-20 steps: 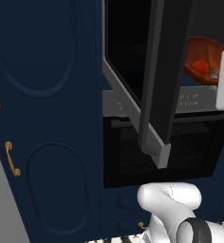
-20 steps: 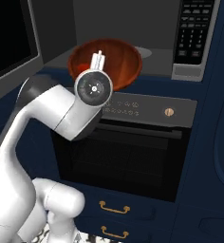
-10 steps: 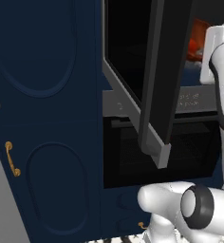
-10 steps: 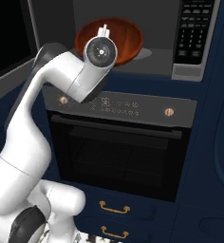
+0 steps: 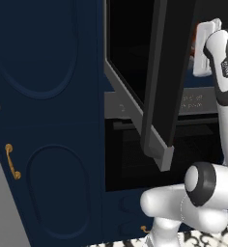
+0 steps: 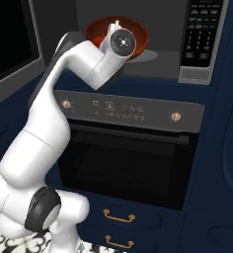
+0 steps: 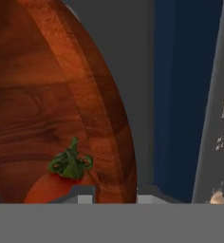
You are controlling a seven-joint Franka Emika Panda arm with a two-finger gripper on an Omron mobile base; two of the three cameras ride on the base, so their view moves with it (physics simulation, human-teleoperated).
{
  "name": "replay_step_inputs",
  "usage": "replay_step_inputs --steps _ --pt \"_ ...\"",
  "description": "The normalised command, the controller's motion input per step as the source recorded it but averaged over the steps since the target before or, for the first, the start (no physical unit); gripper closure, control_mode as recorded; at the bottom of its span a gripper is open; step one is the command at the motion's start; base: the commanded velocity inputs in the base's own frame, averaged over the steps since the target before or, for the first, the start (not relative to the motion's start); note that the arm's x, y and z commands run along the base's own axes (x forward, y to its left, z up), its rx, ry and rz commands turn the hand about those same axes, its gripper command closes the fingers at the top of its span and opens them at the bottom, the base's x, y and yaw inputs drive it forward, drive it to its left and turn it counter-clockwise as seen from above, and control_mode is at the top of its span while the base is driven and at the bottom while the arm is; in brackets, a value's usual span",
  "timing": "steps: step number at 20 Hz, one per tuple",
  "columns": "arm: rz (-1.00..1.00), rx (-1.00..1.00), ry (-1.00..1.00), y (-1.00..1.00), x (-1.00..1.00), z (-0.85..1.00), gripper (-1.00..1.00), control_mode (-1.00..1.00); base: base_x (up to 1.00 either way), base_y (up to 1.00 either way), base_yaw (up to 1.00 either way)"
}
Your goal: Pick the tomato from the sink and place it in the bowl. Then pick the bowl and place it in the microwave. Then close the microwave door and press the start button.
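Observation:
The reddish-brown bowl (image 6: 138, 33) hangs inside the dark cavity of the microwave (image 6: 200, 74), just above its floor. My gripper (image 6: 117, 24) is shut on the bowl's near rim, and the wrist hides most of the grip. In the hand view the bowl (image 7: 47, 95) looms large at the left, with the red tomato (image 7: 46, 189) and its green stem lying inside it. The gripper (image 7: 115, 197) sits at the rim at the bottom of that view. The microwave door (image 5: 169, 72) stands swung open to the left. A sliver of bowl (image 5: 199, 34) shows past the door's edge.
The microwave's button panel (image 6: 203, 34) is at the right of the cavity. Below sits a black oven (image 6: 133, 163) with a knob strip (image 6: 128, 106) and bar handle. Drawers with gold handles (image 6: 119, 216) lie under it. A tall navy cabinet (image 5: 48, 120) stands at the left.
The arm has risen and reached forward, carrying the bowl with the tomato from the cavity's front edge up and deeper into the microwave. The door has not moved.

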Motion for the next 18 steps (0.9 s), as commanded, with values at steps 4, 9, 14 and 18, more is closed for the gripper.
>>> replay_step_inputs --steps 4,9,14,18 --pt "0.03 0.0 0.15 0.0 0.47 -0.07 1.0 -1.0 0.0 0.0 0.0" --pt "0.03 0.0 0.17 0.0 0.48 -0.07 1.0 -1.0 0.0 0.0 0.0" --pt "0.07 0.0 0.07 -0.03 0.51 -0.01 1.0 -1.0 0.0 0.0 0.0" --pt "0.1 0.0 0.01 -0.03 0.42 -0.06 1.0 -1.0 0.0 0.0 0.0"
